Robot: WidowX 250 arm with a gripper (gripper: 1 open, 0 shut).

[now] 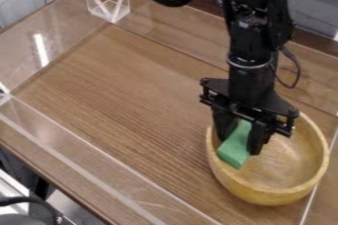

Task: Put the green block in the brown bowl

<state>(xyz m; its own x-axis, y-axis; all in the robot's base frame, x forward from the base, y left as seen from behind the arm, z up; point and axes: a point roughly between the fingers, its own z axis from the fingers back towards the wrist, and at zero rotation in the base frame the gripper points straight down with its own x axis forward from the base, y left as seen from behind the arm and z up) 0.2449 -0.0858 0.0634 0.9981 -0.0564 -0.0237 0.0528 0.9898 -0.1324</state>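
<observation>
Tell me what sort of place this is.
Probably a robotics lab or test bench rather than a home. A black robot arm with its gripper works on a wood-grain table fenced by clear plastic walls, and the only props are a green block, a brown bowl and a small clear stand.

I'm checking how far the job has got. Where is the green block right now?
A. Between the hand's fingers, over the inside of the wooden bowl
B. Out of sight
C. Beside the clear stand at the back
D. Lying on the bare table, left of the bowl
A: the green block sits between the fingers of the hand, which points down into the wooden bowl.
</observation>
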